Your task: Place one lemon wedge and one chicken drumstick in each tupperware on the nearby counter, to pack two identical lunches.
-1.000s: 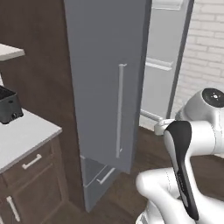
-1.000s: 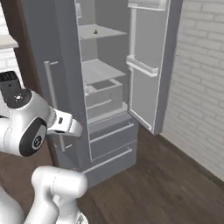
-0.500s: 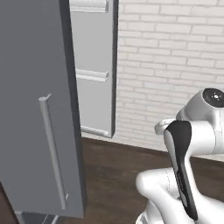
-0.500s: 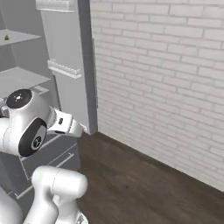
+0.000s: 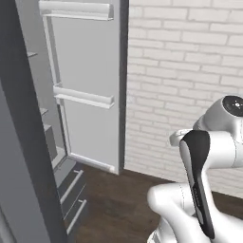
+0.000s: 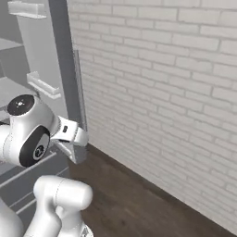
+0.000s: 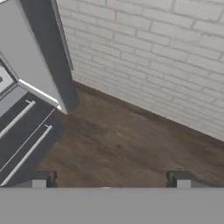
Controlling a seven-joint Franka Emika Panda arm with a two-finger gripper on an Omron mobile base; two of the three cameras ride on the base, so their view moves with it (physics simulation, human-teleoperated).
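My gripper (image 7: 111, 179) is open, its two dark fingertips (image 7: 43, 178) standing wide apart with nothing between them. It hangs over bare dark wooden floor (image 7: 122, 140) and points down at it. The white arm (image 5: 199, 180) is folded close above the base. The lemon wedge, the chicken drumstick, the tupperware and the counter are out of view.
An open grey fridge door (image 5: 88, 95) with shelf rails stands to the left, with the fridge's lower drawers (image 7: 22, 127) beside it. A second grey door panel (image 5: 21, 152) is close at the near left. A pale brick wall (image 6: 162, 92) runs along the right, above open floor.
The whole picture has swung: the base has turned right. The counter with the toaster and the fridge interior slid out to the left, and the brick wall came in. The gripper stayed open.
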